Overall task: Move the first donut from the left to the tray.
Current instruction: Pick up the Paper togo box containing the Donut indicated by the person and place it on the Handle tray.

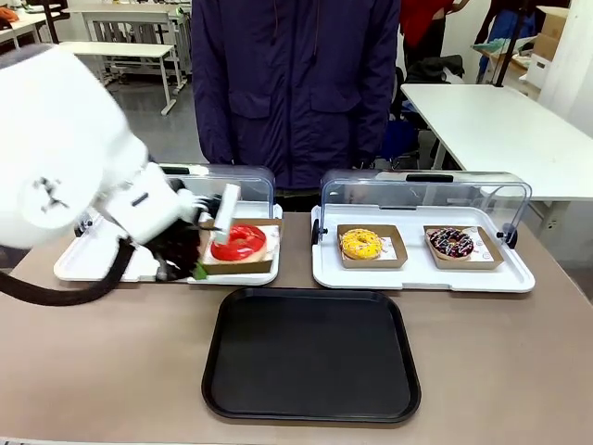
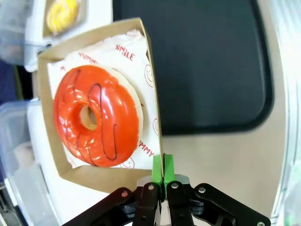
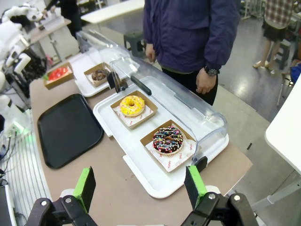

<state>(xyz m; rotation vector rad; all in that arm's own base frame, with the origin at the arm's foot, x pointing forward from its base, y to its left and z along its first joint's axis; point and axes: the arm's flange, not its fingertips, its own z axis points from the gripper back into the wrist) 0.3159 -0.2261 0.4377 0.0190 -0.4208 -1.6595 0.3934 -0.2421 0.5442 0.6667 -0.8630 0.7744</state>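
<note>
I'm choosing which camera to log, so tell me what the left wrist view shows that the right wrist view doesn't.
Left wrist only: the left gripper, green pads shut on the brown cardboard holder's wall, and printed paper under the glossy red-glazed ring donut.

Right wrist only: the open right gripper, a sprinkled chocolate donut, the person's hand.

Both: red donut, yellow-glazed donut, flat black rectangular plastic tray.

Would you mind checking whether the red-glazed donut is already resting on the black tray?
No, the red-glazed donut sits in its cardboard holder beyond the black tray, with the left gripper shut on the holder's wall.
</note>
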